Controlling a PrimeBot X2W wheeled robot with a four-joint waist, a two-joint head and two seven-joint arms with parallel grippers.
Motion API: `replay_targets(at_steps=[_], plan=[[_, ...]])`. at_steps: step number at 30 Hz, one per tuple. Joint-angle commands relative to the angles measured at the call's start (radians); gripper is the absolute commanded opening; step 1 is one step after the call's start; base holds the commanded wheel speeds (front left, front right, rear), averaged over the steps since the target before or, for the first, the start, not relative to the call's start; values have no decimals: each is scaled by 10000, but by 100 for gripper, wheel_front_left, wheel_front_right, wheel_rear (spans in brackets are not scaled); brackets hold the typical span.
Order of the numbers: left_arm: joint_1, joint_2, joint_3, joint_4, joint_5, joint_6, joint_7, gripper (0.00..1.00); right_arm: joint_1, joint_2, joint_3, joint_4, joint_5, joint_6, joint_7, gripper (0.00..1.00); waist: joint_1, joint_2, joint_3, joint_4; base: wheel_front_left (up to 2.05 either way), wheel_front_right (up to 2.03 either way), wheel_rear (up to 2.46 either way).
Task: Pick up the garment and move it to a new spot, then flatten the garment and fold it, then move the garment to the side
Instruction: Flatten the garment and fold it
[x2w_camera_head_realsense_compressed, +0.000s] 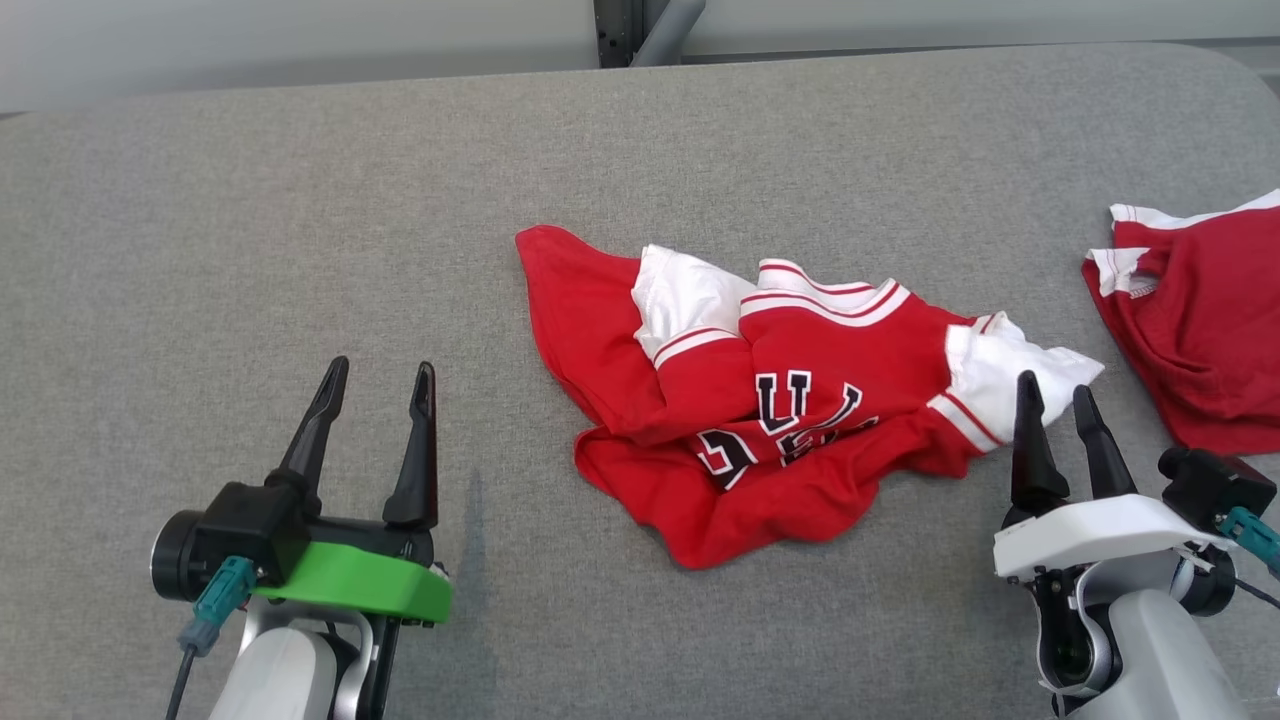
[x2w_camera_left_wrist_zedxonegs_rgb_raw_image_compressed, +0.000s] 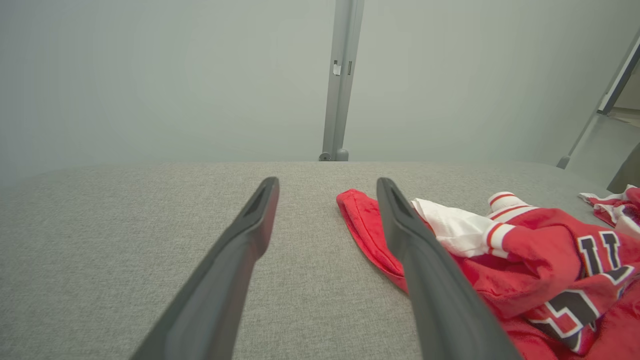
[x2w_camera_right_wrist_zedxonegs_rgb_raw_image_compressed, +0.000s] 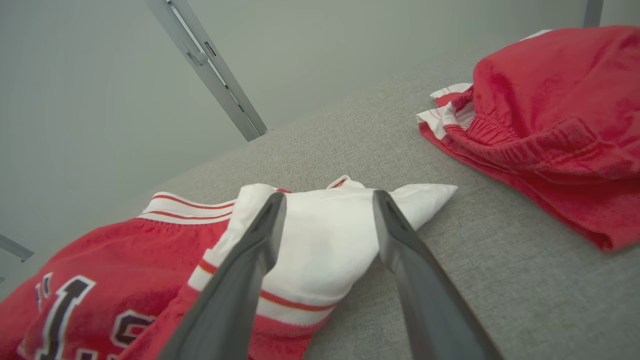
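Observation:
A red garment (x2w_camera_head_realsense_compressed: 770, 420) with white sleeves, striped trim and dark lettering lies crumpled at the middle of the grey table (x2w_camera_head_realsense_compressed: 300, 230). My right gripper (x2w_camera_head_realsense_compressed: 1055, 395) stands open at the garment's right end, its fingers pointing over the white sleeve (x2w_camera_right_wrist_zedxonegs_rgb_raw_image_compressed: 325, 245) with a clear gap between them and nothing pinched. My left gripper (x2w_camera_head_realsense_compressed: 380, 385) is open over bare cloth to the left of the garment, apart from it. In the left wrist view the garment (x2w_camera_left_wrist_zedxonegs_rgb_raw_image_compressed: 525, 270) lies to the right of the fingers (x2w_camera_left_wrist_zedxonegs_rgb_raw_image_compressed: 430, 270).
A second red garment (x2w_camera_head_realsense_compressed: 1200, 320) with white trim lies at the table's right edge, close to my right arm; it also shows as the red garment (x2w_camera_right_wrist_zedxonegs_rgb_raw_image_compressed: 545, 130) in the right wrist view. A grey metal post (x2w_camera_left_wrist_zedxonegs_rgb_raw_image_compressed: 342, 80) stands behind the table's far edge.

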Motion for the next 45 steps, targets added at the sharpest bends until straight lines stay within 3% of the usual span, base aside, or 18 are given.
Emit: replay_targets(at_steps=[1,18,29,36,40,45], plan=[[133,75,39,-29,-21,38,-33,100,203,-28,14,-73,-177,0,-45,100,0,0,-128,-44,0,0,0],[1468,271,483,-397,-139,583,-33,100,1966,-421,516,-3020,-2648,0,398,100,0,0,-1306,-555,0,0,0],[1717,298,243,-535,-148,557,198,100,2553,-194,410,-3807,-2587,0,920,100,0,0,-1361,-655,0,0,0],[1013,336,-279,-324,-20,106,535,100,2362,-123,436,-3985,-2562,0,996,100,0,0,-1068,-628,0,0,0],[297,182,-1015,452,-143,-535,1307,100,2156,-116,580,-4045,-2538,0,1018,100,0,0,-735,-701,0,0,0],[-572,8,-1692,1957,-603,-947,2329,100,1915,-105,795,-3959,-2493,0,1022,100,0,0,-375,-954,0,0,0]])
